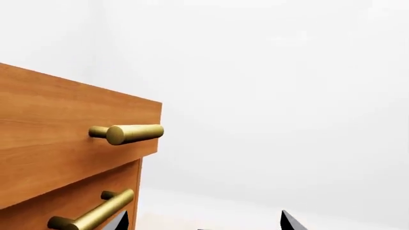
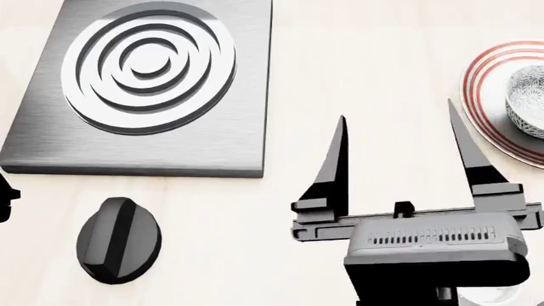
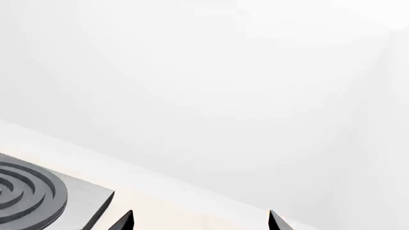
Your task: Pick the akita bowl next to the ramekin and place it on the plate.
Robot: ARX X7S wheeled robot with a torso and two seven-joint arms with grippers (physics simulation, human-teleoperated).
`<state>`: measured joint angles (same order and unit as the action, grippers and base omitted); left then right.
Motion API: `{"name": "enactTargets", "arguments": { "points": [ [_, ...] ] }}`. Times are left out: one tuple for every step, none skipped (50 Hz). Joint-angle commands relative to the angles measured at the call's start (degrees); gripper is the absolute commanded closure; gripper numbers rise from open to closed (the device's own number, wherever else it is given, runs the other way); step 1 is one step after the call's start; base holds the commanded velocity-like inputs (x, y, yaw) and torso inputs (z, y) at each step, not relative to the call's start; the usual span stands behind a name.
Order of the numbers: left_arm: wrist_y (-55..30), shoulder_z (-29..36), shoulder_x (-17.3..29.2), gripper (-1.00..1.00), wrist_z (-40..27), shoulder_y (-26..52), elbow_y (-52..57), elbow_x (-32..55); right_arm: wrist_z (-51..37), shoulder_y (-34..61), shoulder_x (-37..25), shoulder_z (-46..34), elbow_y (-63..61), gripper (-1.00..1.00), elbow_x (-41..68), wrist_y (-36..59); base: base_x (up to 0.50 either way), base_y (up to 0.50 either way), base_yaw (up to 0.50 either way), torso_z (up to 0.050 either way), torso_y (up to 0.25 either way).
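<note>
Surface (image 2: 357, 76), pale and wood-toned, filled the head view. A brushed-metal burner plate (image 2: 51, 140) with raised concentric rings occupied the upper left, and a black knob (image 2: 118, 240) lay below it at lower left. The right claw (image 2: 397, 137) hovered at centre right, spread wide and released, its two dark pointed fingers (image 2: 333, 166) grasping nothing and touching nothing. At the right edge sat the plate (image 2: 476, 95) with red rings, cut off by the frame, and the akita bowl (image 2: 527, 102) rested on it, apart from the claw.

Only the left wrist view showed a wooden cabinet (image 1: 51, 139) with brass handles (image 1: 128, 133); the left claw (image 1: 204, 223) appeared there as two black tips at the bottom edge, set apart with nothing between them. The right wrist view showed the burner's corner, lower left, against a white wall.
</note>
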<state>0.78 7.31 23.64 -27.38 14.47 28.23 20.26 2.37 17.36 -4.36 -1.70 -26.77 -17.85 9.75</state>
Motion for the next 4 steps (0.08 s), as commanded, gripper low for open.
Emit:
{"name": "enactTargets", "arguments": {
  "points": [
    [0.2, -1.2, 0.9, -1.00, -0.5, -0.7, 3.0, 1.0, -1.0, -2.9, -1.0, -2.5, -6.1, -1.00, -2.1, -0.1, 0.00, 0.00, 0.00, 0.000, 0.000],
    [0.1, -1.3, 1.0, -1.00, -0.6, -0.7, 3.4, 1.1, -0.9, -2.8, -1.1, -2.4, -6.3, -1.00, -1.9, 0.2, 0.00, 0.00, 0.00, 0.000, 0.000],
    [0.2, -1.4, 1.1, -1.00, -0.6, -0.7, 3.7, 1.3, -1.1, -2.9, -1.3, -2.6, -6.4, -1.00, -2.4, 0.0, 0.00, 0.00, 0.00, 0.000, 0.000],
    [0.1, -1.5, 1.1, -1.00, -0.8, -0.8, 3.9, 1.3, -1.1, -3.0, -1.3, -2.6, -7.0, -1.00, -2.2, 0.2, 0.00, 0.00, 0.00, 0.000, 0.000]
  ]
}}
